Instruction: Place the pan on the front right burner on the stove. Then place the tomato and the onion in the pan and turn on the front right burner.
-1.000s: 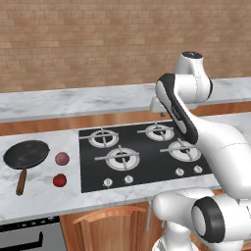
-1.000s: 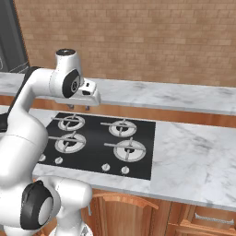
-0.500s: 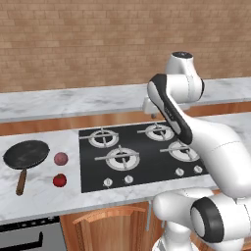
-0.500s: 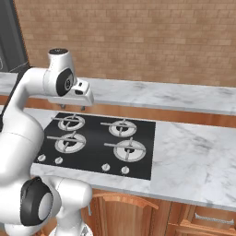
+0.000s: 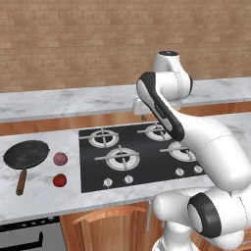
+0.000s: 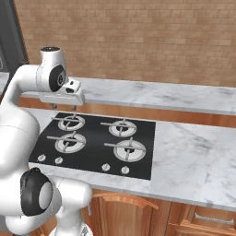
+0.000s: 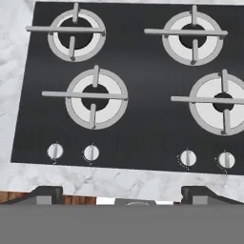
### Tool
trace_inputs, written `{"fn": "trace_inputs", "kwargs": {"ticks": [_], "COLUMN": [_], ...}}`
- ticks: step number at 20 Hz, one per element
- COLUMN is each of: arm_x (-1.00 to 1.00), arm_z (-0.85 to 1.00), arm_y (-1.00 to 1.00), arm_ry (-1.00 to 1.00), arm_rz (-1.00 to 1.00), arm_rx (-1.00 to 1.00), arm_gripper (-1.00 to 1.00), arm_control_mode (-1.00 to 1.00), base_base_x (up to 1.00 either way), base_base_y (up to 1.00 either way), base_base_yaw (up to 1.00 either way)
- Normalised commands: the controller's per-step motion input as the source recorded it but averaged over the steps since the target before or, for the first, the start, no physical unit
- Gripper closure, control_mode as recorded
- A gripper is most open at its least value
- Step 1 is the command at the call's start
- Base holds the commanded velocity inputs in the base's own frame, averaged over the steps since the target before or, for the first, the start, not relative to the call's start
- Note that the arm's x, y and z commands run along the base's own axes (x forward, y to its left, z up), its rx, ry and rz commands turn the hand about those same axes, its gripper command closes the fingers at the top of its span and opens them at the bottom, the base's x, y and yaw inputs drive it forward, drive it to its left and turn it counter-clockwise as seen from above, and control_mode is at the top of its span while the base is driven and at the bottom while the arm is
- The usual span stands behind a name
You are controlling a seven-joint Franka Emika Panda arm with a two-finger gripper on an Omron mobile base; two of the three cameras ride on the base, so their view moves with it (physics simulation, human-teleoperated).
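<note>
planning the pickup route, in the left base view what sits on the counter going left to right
pan → onion and tomato, about level left to right, the onion farther back → stove → the robot's arm, rising in front of the stove's right side

You ran a glossy white arm [image 5: 206, 142] of rounded, tube-like links, with black rings at the joints and a dark cap on its topmost joint. A black disc marked the bulbous white base joint. The tool [image 6: 63, 105] was a flat white block carrying two small dark tips.
</note>
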Motion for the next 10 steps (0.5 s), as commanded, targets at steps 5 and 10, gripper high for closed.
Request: {"fn": "trace_inputs", "kwargs": {"ticks": [5,10], "arm_x": [0.0,0.0], "arm_z": [0.0,0.0], "arm_y": [0.28,0.34], "arm_ry": [0.04,0.04], "arm_rz": [0.0,0.0], "arm_rx": [0.0,0.0], "arm_gripper": [-1.0,-1.0], "arm_control_mode": [-1.0,-1.0], "base_base_x": [0.0,0.0], "base_base_y": [0.0,0.0], "base_base_yaw": [0.0,0.0]}}
